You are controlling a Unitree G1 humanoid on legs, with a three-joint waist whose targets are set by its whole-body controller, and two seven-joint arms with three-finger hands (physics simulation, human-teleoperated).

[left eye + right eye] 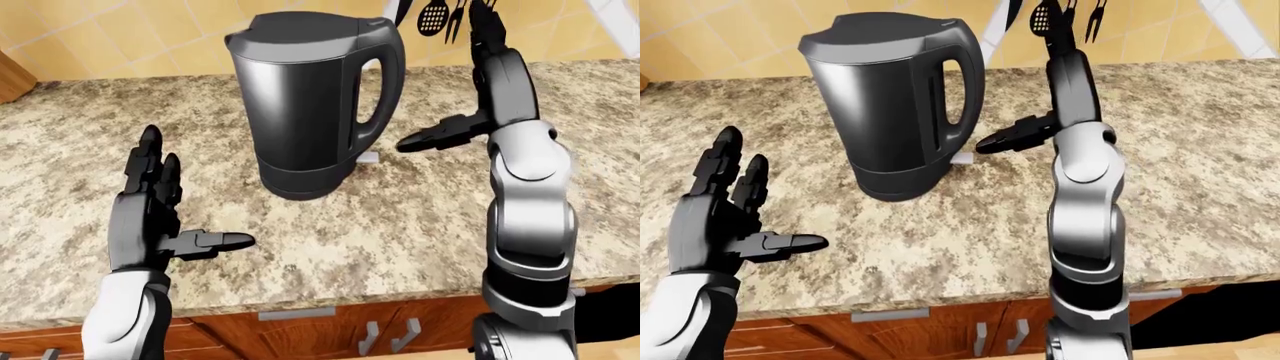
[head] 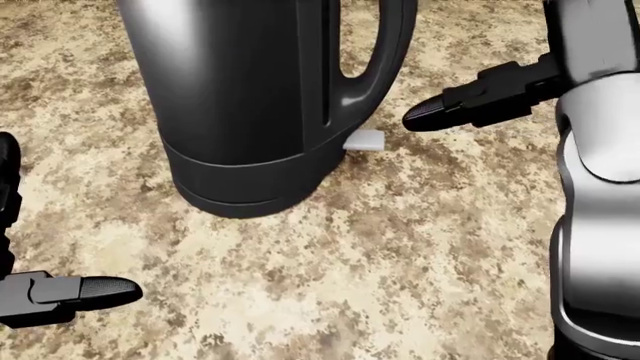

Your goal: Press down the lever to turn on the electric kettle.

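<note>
- Left-eye view: the right hand (image 1: 470, 124) is open, one finger aimed at the kettle (image 1: 310, 97) to its left; the left hand (image 1: 160, 214) is open and idle over the surface (image 1: 400, 232).
- Head view: the lever (image 2: 366, 139) lies just below-left of the fingertip (image 2: 425, 116); I'd lower and press straight down.

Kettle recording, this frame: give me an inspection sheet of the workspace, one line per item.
Surface: speckled granite counter, bare around the kettle.
Job's things: black electric kettle upright, handle toward the view's right; small grey lever at the handle's foot, untouched.
Clutter: nothing seen.
Grippers: left hand open, fingers spread, apart from the kettle on the view's left; right hand open, one finger pointing toward the lever, not touching it.
Cables: nothing seen.
Surroundings: tiled wall, hanging utensils at top right, wooden cabinet fronts below the counter.
</note>
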